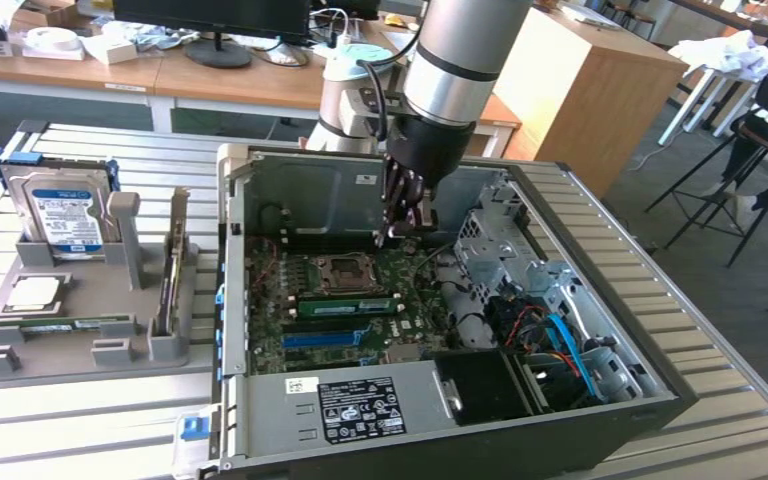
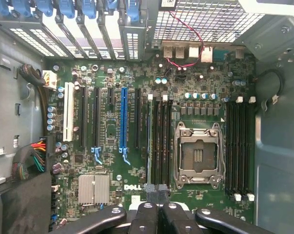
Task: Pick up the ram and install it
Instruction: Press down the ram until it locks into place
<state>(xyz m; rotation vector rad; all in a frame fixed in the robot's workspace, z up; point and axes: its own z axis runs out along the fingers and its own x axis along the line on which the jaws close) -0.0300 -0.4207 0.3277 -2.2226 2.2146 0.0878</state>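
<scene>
Gripper (image 1: pixel 404 232) hangs inside the open black desktop computer case (image 1: pixel 598 260), centre of the exterior frame, above the green motherboard (image 1: pixel 357 310). Fingers (image 2: pixel 159 195) are pressed together; in the wrist view they meet at the bottom centre of the frame, right at the end of a long thin green RAM stick (image 2: pixel 150 141) standing on edge in the row of black memory slots (image 2: pixel 161 141) beside the empty silver CPU socket (image 2: pixel 197 155). Contact point is hidden by the fingers, but they're closed on nothing, not pinching the stick.

In the exterior view a green RAM stick (image 1: pixel 344 302) lies in the slots just below the socket, centre of frame, under the gripper.

A 2nd green RAM stick (image 1: pixel 84 324) lies flat in the grey plastic parts holder (image 1: pixel 37 360) at lower left of the exterior frame, well apart from the case. Same holder carries a blue-labelled hard drive (image 1: pixel 67 217) standing upright and a square silver processor chip (image 1: pixel 35 293).

Case and holder both sit on the slatted aluminium table (image 1: pixel 731 400).
</scene>
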